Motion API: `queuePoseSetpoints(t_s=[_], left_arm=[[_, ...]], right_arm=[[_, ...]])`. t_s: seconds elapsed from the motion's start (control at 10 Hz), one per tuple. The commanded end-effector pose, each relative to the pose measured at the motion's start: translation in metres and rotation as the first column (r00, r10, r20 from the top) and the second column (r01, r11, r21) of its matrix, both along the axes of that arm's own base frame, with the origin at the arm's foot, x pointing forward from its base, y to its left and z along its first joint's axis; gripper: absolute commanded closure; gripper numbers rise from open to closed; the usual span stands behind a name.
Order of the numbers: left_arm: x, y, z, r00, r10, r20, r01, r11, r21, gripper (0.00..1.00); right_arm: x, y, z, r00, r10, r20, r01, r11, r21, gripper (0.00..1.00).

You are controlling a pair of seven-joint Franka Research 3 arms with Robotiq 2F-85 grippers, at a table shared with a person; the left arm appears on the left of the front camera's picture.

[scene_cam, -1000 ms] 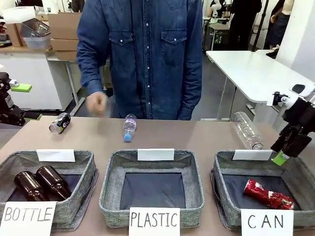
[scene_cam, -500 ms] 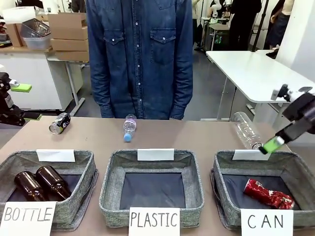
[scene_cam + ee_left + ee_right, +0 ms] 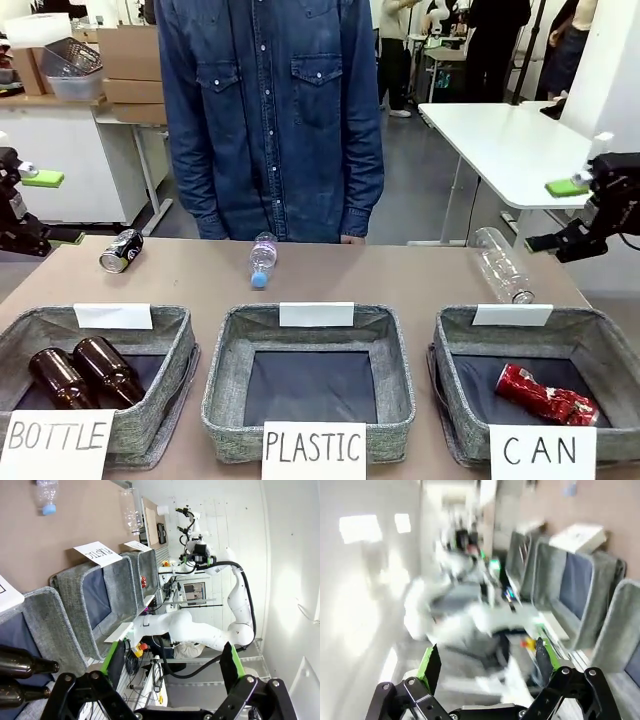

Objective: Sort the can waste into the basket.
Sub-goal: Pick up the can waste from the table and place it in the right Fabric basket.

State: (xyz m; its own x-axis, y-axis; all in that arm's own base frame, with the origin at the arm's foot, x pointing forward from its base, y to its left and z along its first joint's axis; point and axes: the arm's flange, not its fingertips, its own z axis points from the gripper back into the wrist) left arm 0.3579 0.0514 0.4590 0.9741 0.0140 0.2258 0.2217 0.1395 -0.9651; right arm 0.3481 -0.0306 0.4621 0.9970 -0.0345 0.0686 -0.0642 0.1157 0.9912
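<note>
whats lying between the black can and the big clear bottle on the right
A small blue-capped bottle lies between the black can and the big clear bottle, seen in the front view.

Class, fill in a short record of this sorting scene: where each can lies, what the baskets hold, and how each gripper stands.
red can: lying inside the CAN basket
black-and-silver can: on its side on the table, far left, outside the baskets
BOTTLE basket: two brown glass bottles
clear plastic bottles: two, on the table behind the baskets
left gripper: open, holding nothing
right gripper: open, holding nothing
</note>
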Motion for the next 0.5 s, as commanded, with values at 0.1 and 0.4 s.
queuePoseSetpoints(t_s=[0.1, 0.4], left_arm=[[-0.0010, -0.0009, 0.0016, 1.000, -0.006, 0.023, 0.007, 1.000, -0.015, 0.00], [-0.0010, -0.0009, 0.0016, 1.000, -0.006, 0.023, 0.007, 1.000, -0.015, 0.00]], right_arm=[[-0.0104, 0.0001, 0.0056, 0.986, 0.131, 0.098, -0.128, 0.991, -0.038, 0.00], [-0.0104, 0.0001, 0.0056, 0.986, 0.131, 0.098, -0.128, 0.991, -0.038, 0.00]])
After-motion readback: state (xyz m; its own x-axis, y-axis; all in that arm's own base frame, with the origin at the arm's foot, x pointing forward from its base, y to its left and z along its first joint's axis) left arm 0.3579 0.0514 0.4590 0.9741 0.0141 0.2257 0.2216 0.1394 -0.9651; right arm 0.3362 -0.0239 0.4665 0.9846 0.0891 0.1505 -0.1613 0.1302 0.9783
